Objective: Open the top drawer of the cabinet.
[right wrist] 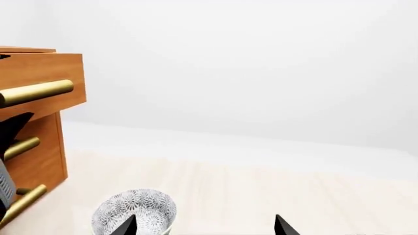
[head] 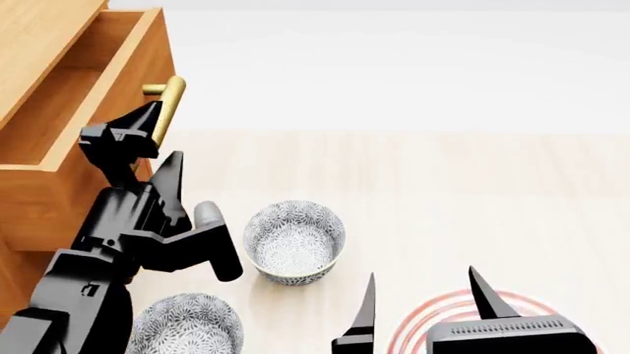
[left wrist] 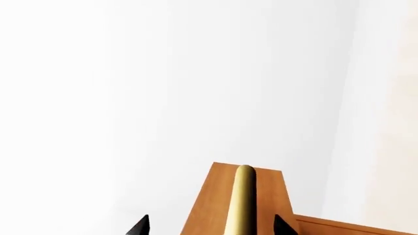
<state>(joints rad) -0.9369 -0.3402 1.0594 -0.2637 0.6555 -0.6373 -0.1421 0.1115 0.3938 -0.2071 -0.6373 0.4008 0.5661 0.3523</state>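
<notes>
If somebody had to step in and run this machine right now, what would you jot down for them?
Left claw: at the top drawer's brass handle, fingers on either side; whether it is clamped cannot be told.
Right claw: open, holding nothing, low over the floor near a patterned bowl.
Top drawer: already pulled out of the cabinet, its brown inside showing.
Left to do: pull further if wanted, then let go.

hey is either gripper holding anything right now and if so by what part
The left gripper sits at the top drawer's brass bar handle, though whether it is actually clamped cannot be told. The right gripper is open and empty.
</notes>
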